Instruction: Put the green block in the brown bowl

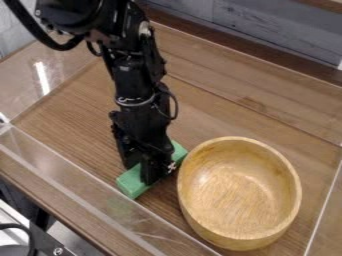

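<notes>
The green block (132, 183) lies flat on the wooden table, just left of the brown bowl (286, 161). My black gripper (148, 166) is lowered straight onto the block, with its fingers (162, 168) astride its middle. Green shows both in front of the fingers and behind them. The dark fingers hide the contact, so I cannot tell whether they press on the block. The bowl is upright with nothing in it, and its rim is a short way right of the gripper.
A clear plastic wall (80, 205) runs along the table's front and left edges. Bare wood (227, 90) stretches behind the arm and the bowl. A grey surface (274, 25) borders the far side.
</notes>
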Available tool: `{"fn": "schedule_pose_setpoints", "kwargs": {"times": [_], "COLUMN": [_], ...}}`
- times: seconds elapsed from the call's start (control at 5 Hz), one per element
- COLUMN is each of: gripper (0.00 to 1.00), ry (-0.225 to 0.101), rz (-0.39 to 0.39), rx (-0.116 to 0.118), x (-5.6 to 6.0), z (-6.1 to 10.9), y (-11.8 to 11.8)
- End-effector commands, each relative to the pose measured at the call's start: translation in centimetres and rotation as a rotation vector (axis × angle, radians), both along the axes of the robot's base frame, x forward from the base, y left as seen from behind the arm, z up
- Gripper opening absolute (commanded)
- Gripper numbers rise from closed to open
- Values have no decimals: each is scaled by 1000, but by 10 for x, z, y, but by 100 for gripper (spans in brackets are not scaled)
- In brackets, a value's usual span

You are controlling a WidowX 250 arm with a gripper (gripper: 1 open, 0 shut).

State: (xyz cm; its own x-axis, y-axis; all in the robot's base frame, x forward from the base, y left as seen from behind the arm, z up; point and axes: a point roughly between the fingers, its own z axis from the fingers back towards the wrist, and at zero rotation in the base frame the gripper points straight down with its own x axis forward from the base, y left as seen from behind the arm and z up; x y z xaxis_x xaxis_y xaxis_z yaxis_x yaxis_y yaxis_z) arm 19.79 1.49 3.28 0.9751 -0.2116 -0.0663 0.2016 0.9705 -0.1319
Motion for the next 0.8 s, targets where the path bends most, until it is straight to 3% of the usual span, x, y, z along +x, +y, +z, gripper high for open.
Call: {"fn": "schedule_pose_setpoints", "kwargs": {"times": [0.0,0.6], "gripper": [0,0], "ry": [-42,-48], "rz": [14,65], "rx": [3,-7], "x": [8,11], "z": [21,58], "y": [-3,-28]}}
